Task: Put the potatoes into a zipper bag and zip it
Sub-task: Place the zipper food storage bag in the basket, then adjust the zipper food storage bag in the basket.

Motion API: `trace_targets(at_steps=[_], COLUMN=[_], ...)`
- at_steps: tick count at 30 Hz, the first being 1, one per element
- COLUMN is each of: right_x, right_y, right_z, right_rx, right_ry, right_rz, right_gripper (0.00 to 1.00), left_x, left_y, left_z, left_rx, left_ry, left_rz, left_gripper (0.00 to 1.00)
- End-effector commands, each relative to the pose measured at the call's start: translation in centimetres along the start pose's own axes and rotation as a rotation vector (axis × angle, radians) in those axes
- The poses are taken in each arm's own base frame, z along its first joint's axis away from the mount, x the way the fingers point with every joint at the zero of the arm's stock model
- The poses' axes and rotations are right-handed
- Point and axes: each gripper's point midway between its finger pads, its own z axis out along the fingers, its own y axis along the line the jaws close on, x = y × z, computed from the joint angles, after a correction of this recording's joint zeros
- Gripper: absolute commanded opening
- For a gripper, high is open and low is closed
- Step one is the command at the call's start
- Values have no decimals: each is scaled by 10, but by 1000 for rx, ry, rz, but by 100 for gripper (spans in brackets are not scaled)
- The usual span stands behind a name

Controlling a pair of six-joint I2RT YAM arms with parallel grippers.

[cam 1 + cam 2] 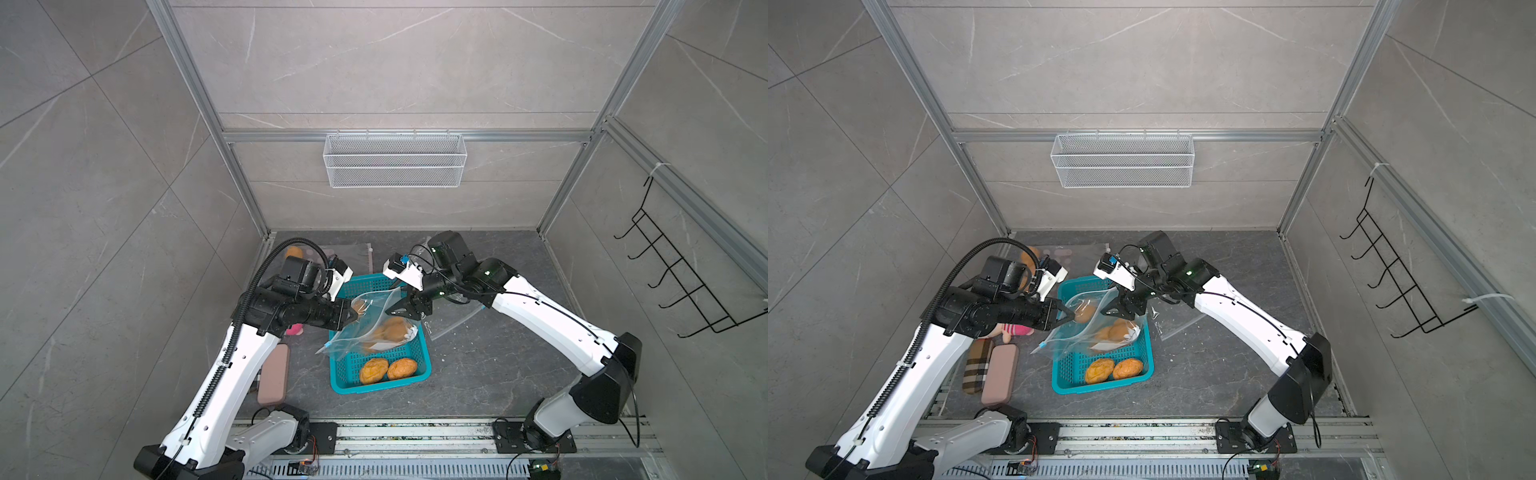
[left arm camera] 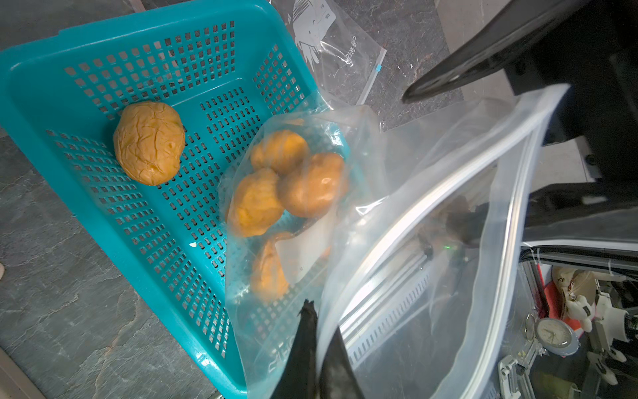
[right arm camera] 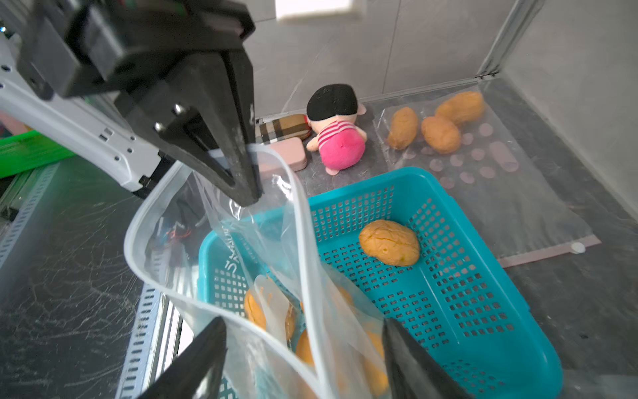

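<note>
A clear zipper bag (image 1: 376, 332) hangs tilted over the teal basket (image 1: 420, 376), mouth open, with several potatoes (image 2: 286, 183) inside. My left gripper (image 2: 321, 319) is shut on the bag's rim; it shows in both top views (image 1: 353, 318) (image 1: 1069, 318) at the bag's left. My right gripper (image 3: 303, 331) is open, and the other end of the bag's mouth runs between its fingers without being pinched; a top view has it (image 1: 399, 309) at the bag's right. Two loose potatoes (image 1: 373, 370) (image 1: 402, 368) lie in the basket's near end.
Another bag (image 3: 483, 179) lies flat at the back left with three potatoes (image 3: 438, 133) in it. An empty bag (image 1: 457, 320) lies right of the basket. A doll (image 3: 336, 134), pink case (image 1: 274, 374) and plaid case (image 1: 976, 365) sit left.
</note>
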Motion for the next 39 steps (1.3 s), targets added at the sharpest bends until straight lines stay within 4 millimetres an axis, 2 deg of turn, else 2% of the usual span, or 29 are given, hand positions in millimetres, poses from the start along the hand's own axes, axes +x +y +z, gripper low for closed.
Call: trace_targets(at_steps=[1,8,13,18,22,25,28,34,39], right_x=[-7,-14,-16,-8,5,6,6,12,16], right_y=[16,23,24,10,-6,-16,-18,-24,-23], right_z=[-5,-8,-15,-30,-47,-59,-66,-71,-71], right_rx=[-93,-124,-105,-36,15,20,-4,-12,-35], right_ry=[-17,-50,-68,-101,-132,-192,-220,-242,-241], right_rz=[-21,-41,-41,-22,26,75,94,117,132], right_gripper=[62,27,0,0,0,0,0,0,0], left_x=[2,0,-5,-14,-22,-20,-13,-1,0], left_y=[-4,-4,-2,1,-2,-10,-11,4,19], left_z=[-2,-1,-2,-12,-32,-45,-50,-39,-25], left_rx=[21,20,6,-36,-66,-46,-45,-77,-116], left_ry=[-3,-9,-33,-103,-220,-292,-366,-433,-431], left_rz=[26,20,8,21,72,132,170,214,199], left_gripper=[0,0,23,53,70,73,77,78,74])
